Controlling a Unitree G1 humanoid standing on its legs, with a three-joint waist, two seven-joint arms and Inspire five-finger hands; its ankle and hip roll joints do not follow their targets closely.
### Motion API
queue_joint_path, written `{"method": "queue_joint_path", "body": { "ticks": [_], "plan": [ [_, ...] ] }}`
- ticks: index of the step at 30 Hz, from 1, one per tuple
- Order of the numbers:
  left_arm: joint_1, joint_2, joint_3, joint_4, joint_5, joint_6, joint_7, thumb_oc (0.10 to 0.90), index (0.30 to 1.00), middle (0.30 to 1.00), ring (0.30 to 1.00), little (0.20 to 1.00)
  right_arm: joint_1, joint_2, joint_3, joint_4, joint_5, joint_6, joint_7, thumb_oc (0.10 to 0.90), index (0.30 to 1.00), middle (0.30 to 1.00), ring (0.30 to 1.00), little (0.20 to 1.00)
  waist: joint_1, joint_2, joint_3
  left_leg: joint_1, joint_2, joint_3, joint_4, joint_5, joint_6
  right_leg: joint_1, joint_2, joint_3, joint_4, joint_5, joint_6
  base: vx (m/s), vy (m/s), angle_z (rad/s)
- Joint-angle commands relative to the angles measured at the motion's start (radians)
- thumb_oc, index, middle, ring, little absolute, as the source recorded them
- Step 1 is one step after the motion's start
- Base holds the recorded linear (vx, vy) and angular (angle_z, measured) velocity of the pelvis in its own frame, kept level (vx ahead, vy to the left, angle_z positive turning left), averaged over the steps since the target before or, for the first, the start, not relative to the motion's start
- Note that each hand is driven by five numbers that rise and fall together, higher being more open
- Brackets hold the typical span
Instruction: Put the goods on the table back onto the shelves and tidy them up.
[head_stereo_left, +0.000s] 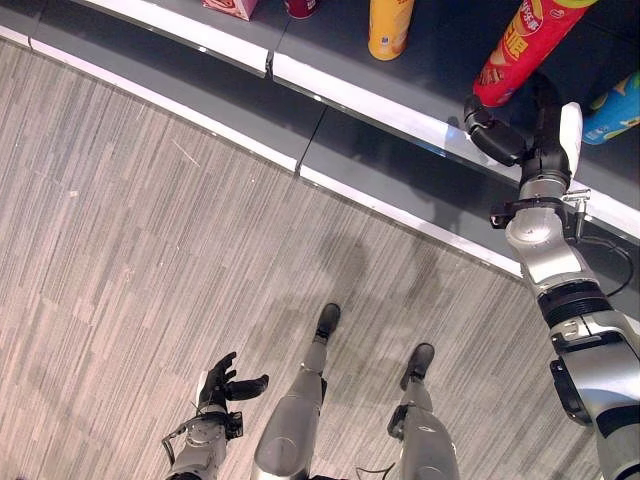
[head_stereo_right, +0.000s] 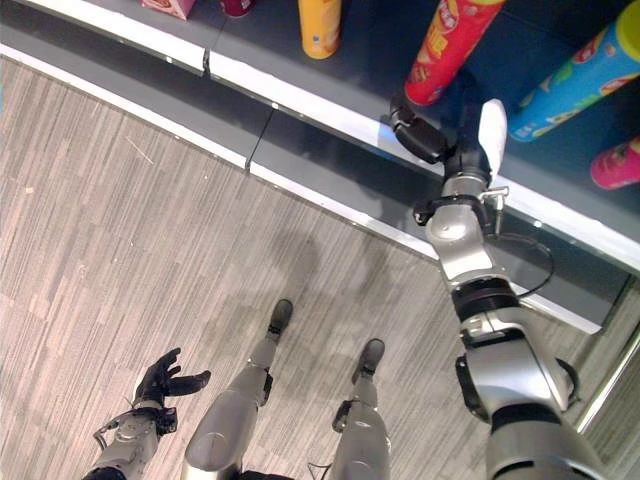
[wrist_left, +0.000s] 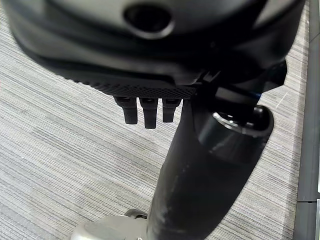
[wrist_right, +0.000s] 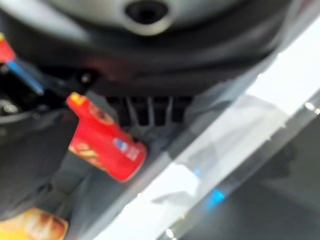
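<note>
My right hand (head_stereo_right: 455, 135) reaches over the shelf (head_stereo_right: 300, 95) edge to the red can (head_stereo_right: 445, 45) standing at the far right — fingers spread, touching its base at most, not gripping, likely letting it settle. My left hand (head_stereo_left: 222, 384) hangs relaxed and empty, low at near left, over grey striped flooring (head_stereo_left: 120, 260) — a shop aisle, I judge.

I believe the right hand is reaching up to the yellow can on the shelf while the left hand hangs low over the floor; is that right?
Not quite: in the left eye view the right hand is at the red can, not the yellow can. The left hand does hang low over the floor.
</note>
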Motion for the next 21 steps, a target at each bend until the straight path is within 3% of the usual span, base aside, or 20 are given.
{"method": "queue_joint_path", "body": {
  "ticks": [1,5,15,21],
  "plan": [
    [0.073,0.066,-0.022,0.019,-0.014,-0.030,0.008,0.800,0.900,0.900,0.900,0.900,-0.112,-0.066,0.060,-0.038,-0.031,-0.047,-0.005,0.800,0.900,0.900,0.900,0.900,0.025,-0.025,-0.056,0.040,0.018,0.055,0.000,-0.136,-0.019,-0.016,-0.056,0.020,0.131,-0.131,0.032,0.00,0.007,0.04],
    [0.006,0.095,-0.036,0.050,0.023,-0.021,0.003,0.800,0.900,0.900,0.900,0.900,-0.111,-0.020,0.077,-0.041,-0.035,-0.045,0.007,0.800,0.900,0.900,0.900,0.900,0.013,-0.030,-0.058,0.039,0.019,0.062,0.000,-0.138,-0.019,-0.022,-0.056,0.027,0.132,-0.130,0.034,0.00,0.026,0.03],
    [0.012,0.081,-0.030,0.026,-0.008,-0.013,-0.011,0.800,0.900,0.900,0.900,0.900,-0.119,-0.053,0.090,-0.021,-0.085,-0.015,0.003,0.800,0.900,0.900,0.900,0.900,0.014,-0.029,-0.067,0.038,0.016,0.060,0.000,-0.138,-0.021,-0.018,-0.058,0.025,0.129,-0.129,0.034,0.00,-0.003,0.01],
    [0.009,0.083,-0.016,0.039,0.001,-0.003,-0.008,0.800,0.900,0.900,0.900,0.900,-0.070,-0.071,0.077,-0.083,-0.119,-0.006,-0.006,0.800,0.900,0.900,0.900,0.900,-0.001,-0.044,-0.076,0.050,0.021,0.073,0.000,-0.142,-0.019,-0.013,-0.054,0.037,0.123,-0.125,0.036,0.00,0.000,0.00]
  ]
}}
